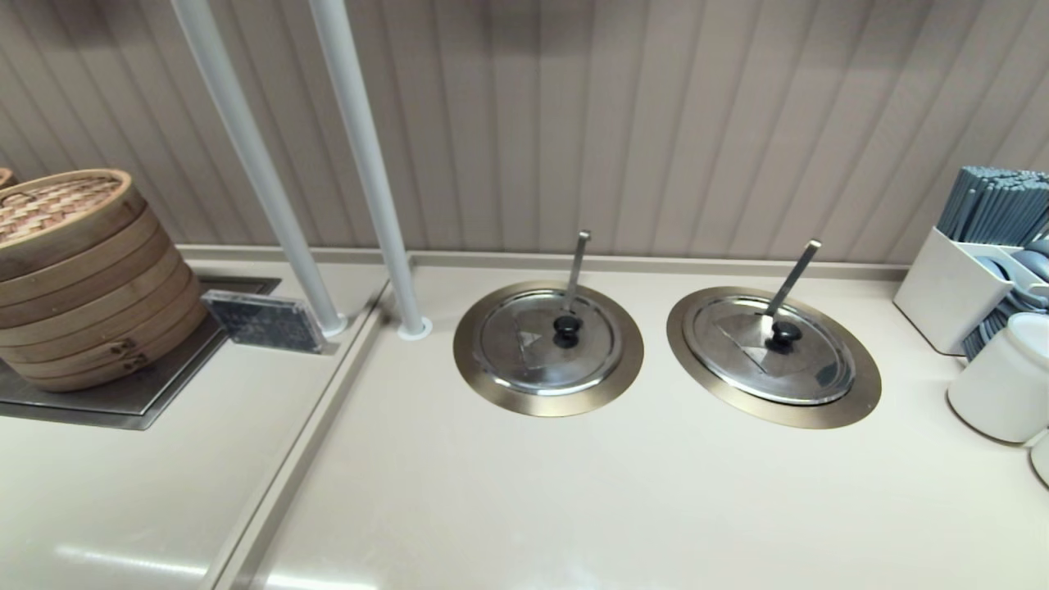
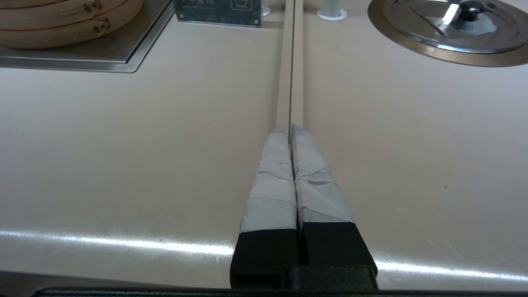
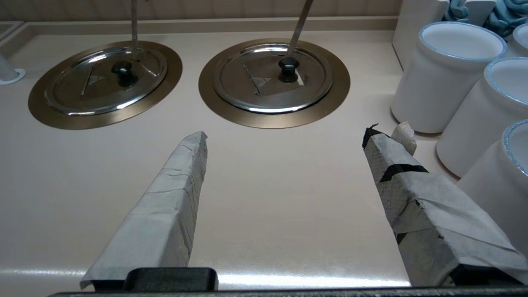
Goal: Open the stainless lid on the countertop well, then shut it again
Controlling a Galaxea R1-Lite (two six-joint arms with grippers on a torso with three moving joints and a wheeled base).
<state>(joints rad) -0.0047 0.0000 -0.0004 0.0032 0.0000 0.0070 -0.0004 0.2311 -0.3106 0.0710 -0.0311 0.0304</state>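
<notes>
Two round stainless lids with black knobs lie shut on their countertop wells: the left lid [image 1: 547, 341] [image 3: 106, 80] and the right lid [image 1: 769, 348] [image 3: 273, 78]. A ladle handle [image 1: 792, 279] sticks up through each. My right gripper [image 3: 285, 134] is open, low over the counter in front of the right lid and apart from it. My left gripper [image 2: 289, 128] is shut on nothing, over the counter seam, with the left lid [image 2: 453, 24] far off to one side. Neither arm shows in the head view.
A bamboo steamer stack [image 1: 78, 274] sits on a metal tray at the far left, by a small sign [image 1: 264, 321]. Two white posts [image 1: 369, 164] rise from the counter. White cups [image 3: 447, 74] and a chopstick holder [image 1: 967, 287] crowd the right edge.
</notes>
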